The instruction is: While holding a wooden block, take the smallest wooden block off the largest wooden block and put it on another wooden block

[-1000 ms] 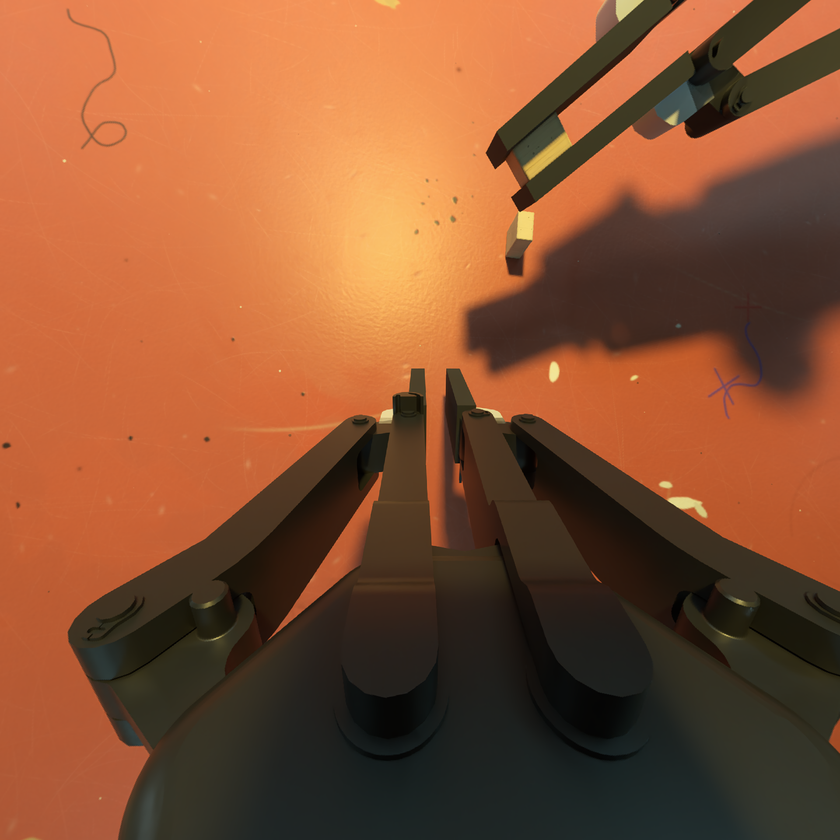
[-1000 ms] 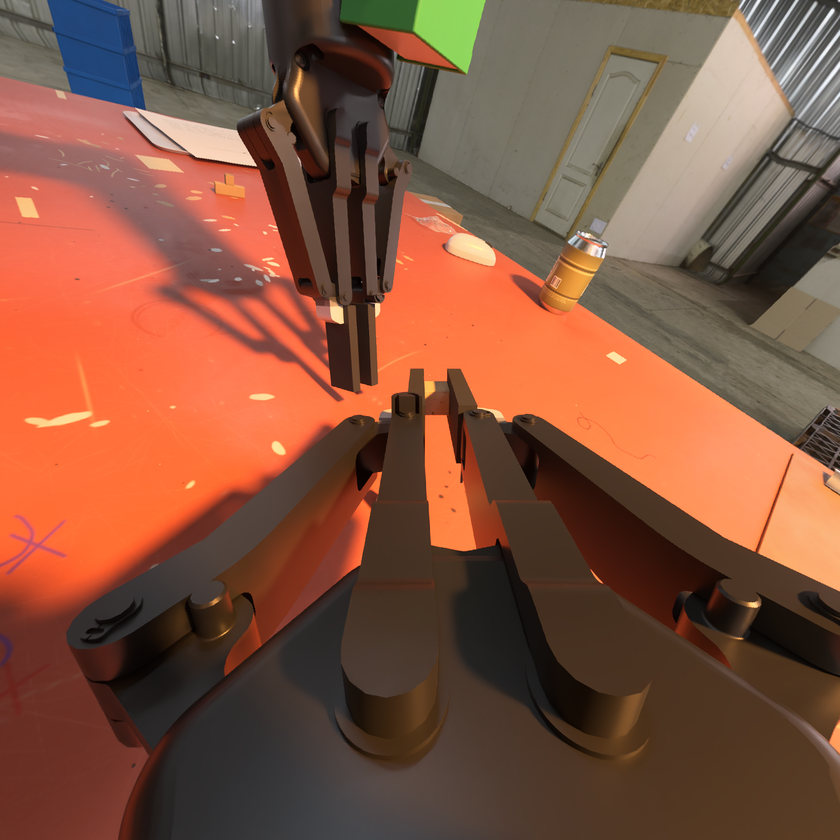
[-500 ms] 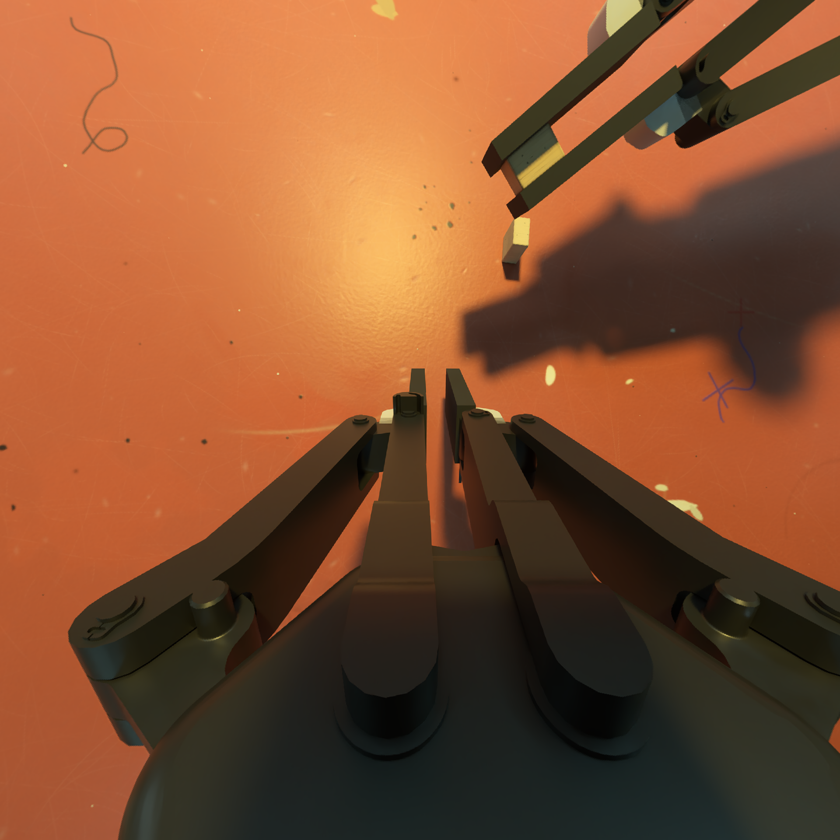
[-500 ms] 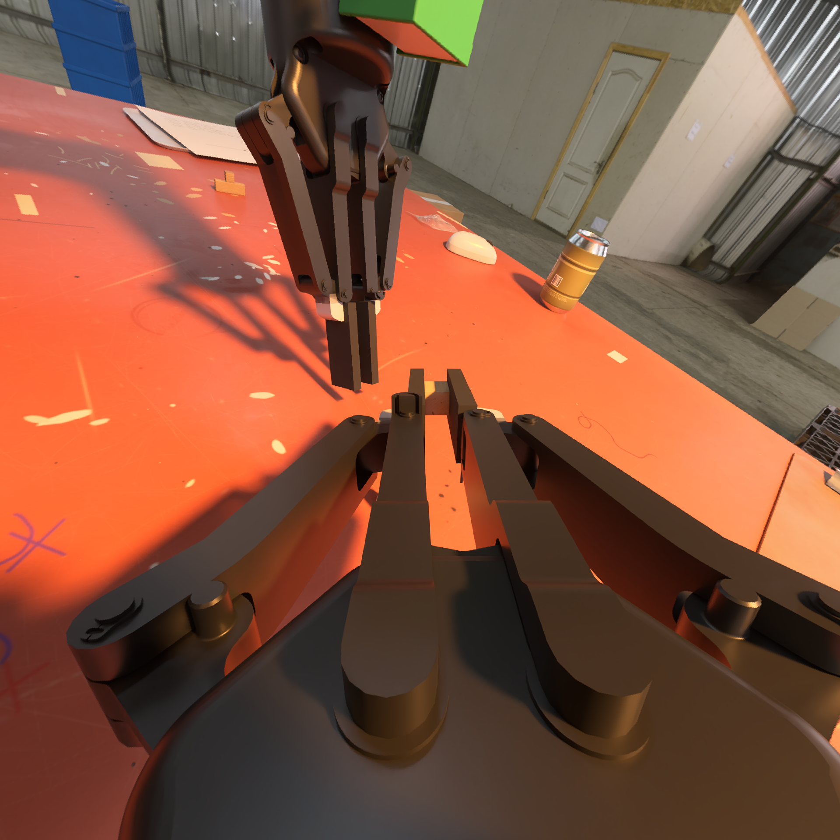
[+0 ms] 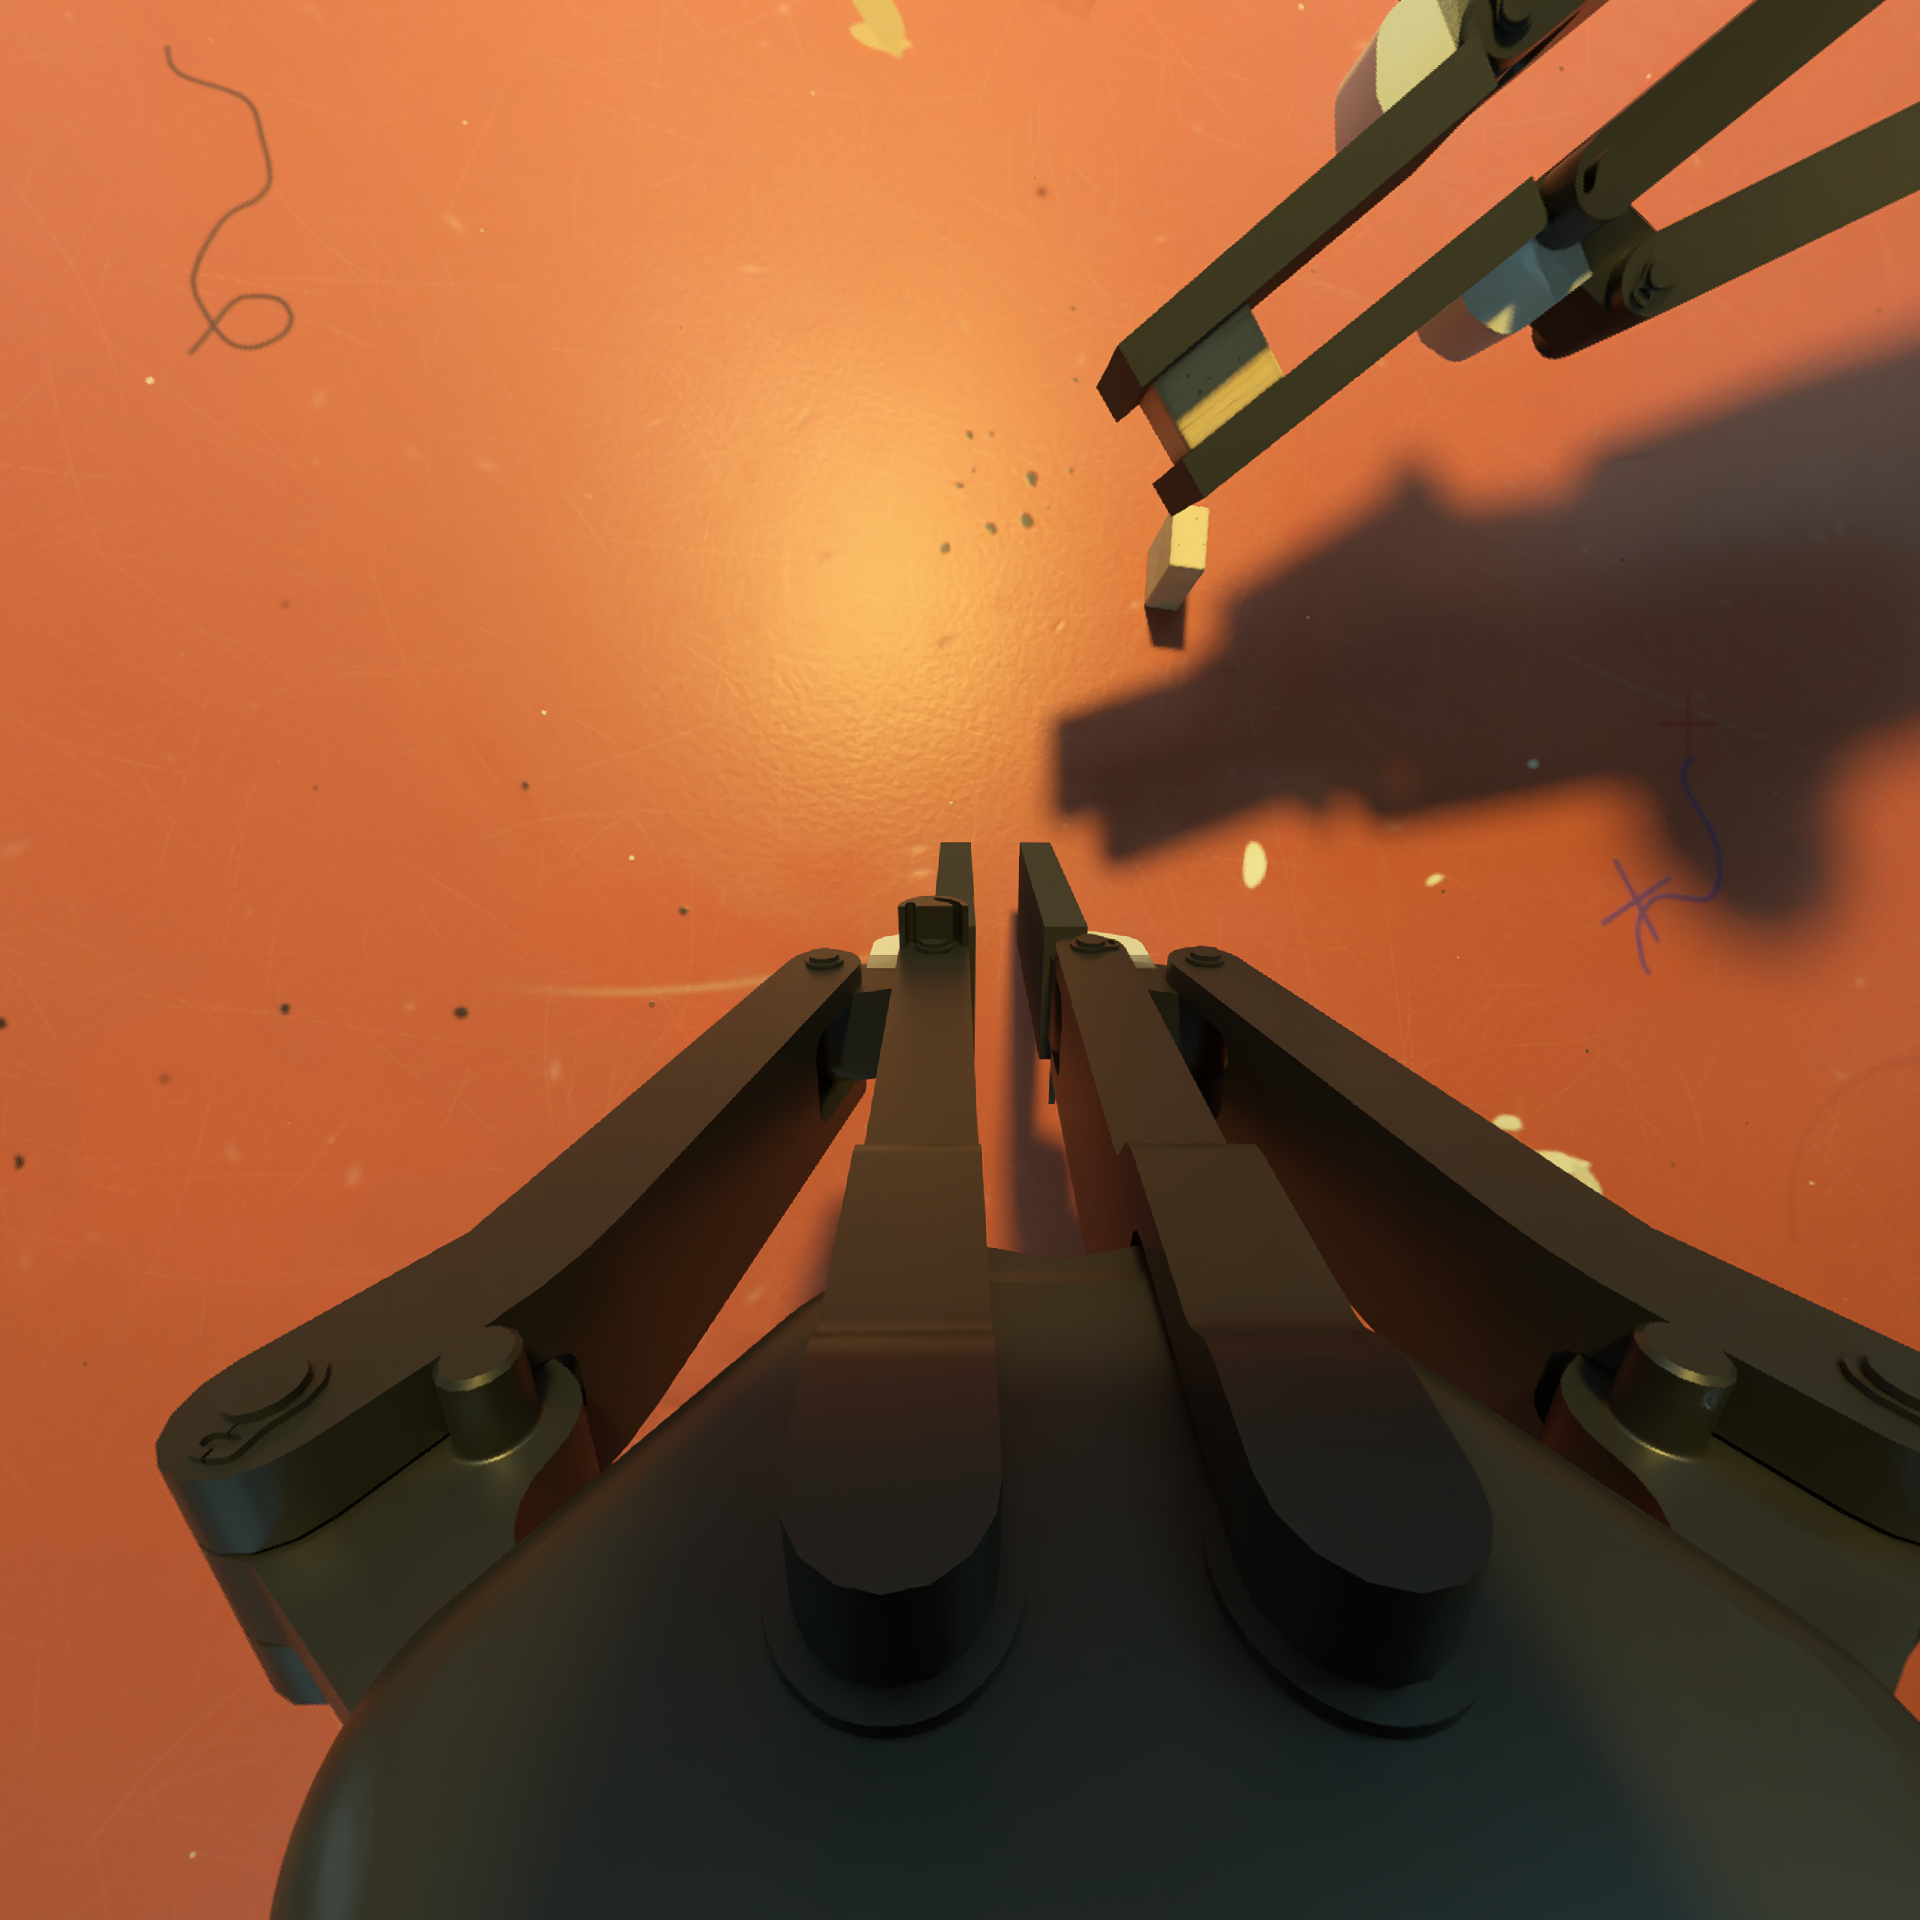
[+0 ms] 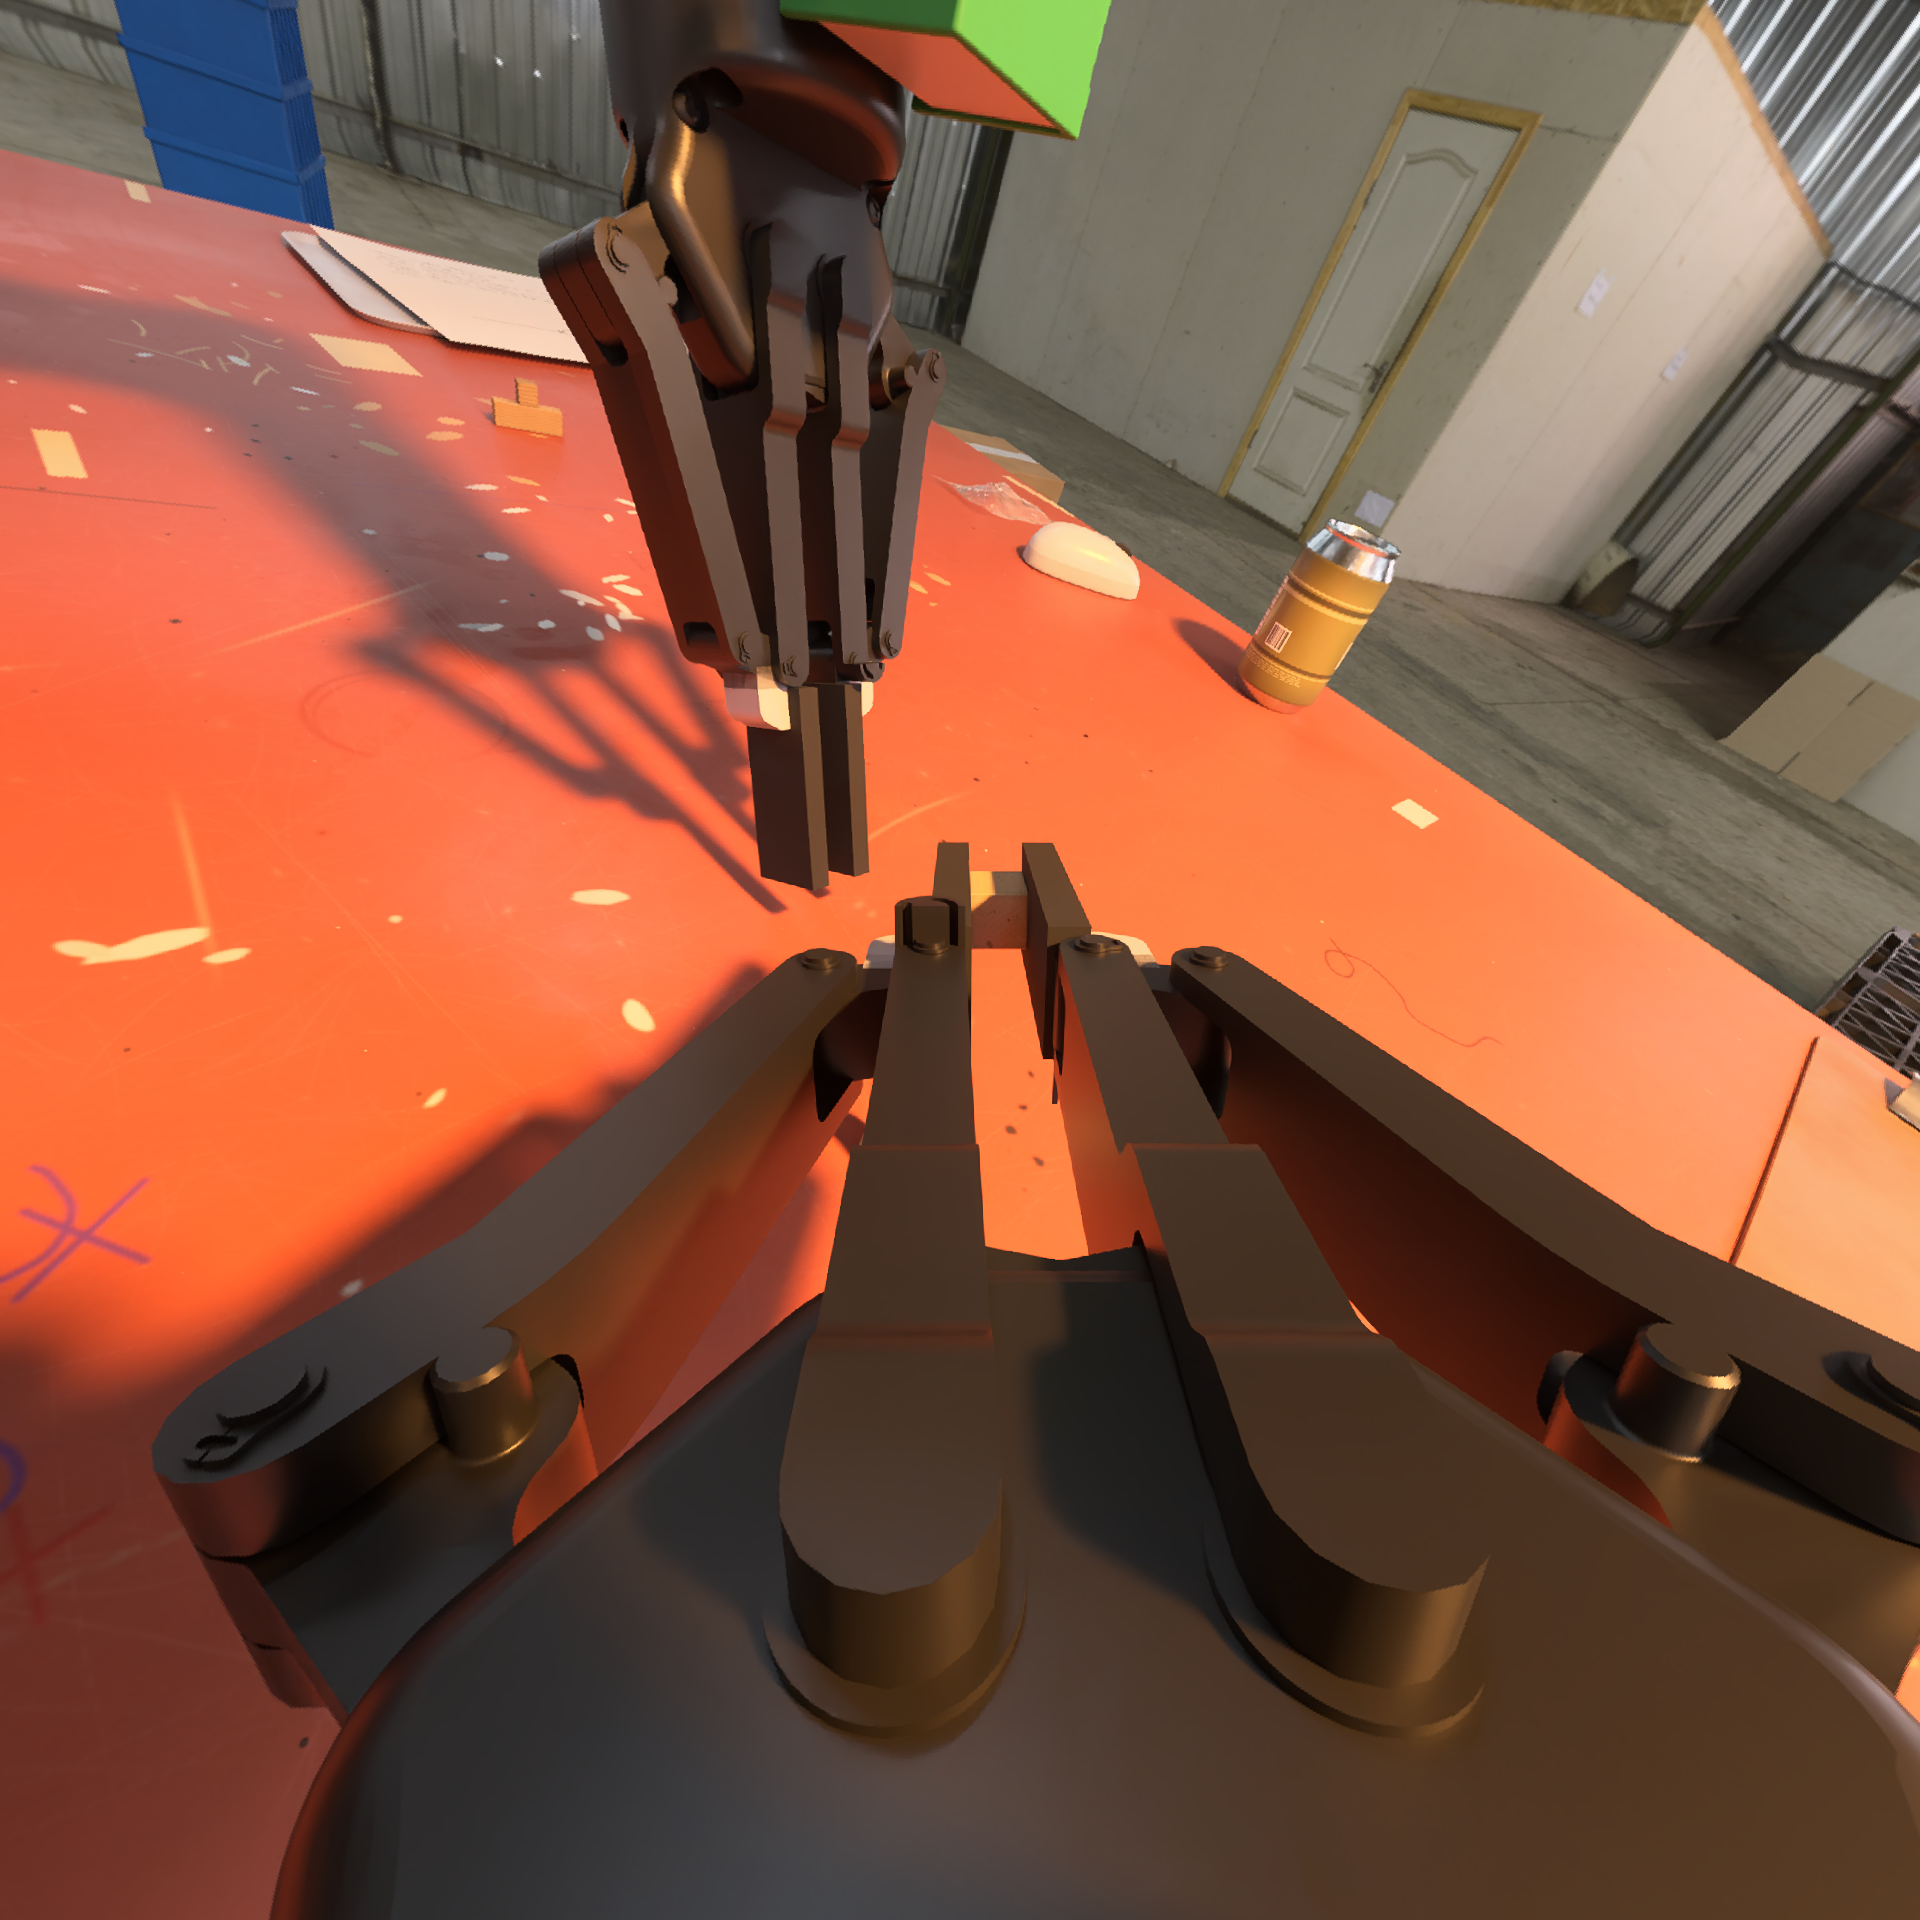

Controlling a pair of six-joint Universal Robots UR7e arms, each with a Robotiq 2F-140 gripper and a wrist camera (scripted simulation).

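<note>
My right gripper (image 6: 995,862) is shut on a pale wooden block (image 6: 997,902), held just above the orange table (image 6: 312,935). The left wrist view shows this gripper (image 5: 1143,442) and its block (image 5: 1216,379) at the upper right. Just below them there, a smaller wooden block (image 5: 1176,556) stands on the table. My left gripper (image 5: 995,862) points down at the table. Its fingers are nearly together with nothing between them. It hangs beside the right fingertips in the right wrist view (image 6: 816,878). Far back, a flat wooden block (image 6: 527,421) carries a small one (image 6: 528,392).
An orange can (image 6: 1320,613) and a white rounded object (image 6: 1081,545) stand near the table's far right edge. A paper sheet (image 6: 447,296) lies at the far edge, with blue crates (image 6: 223,114) behind it. A green cube (image 6: 997,52) sits on the left arm.
In the left wrist view the right gripper and its block have crept slightly closer to the small block on the table. Both grippers keep the same finger gap.
</note>
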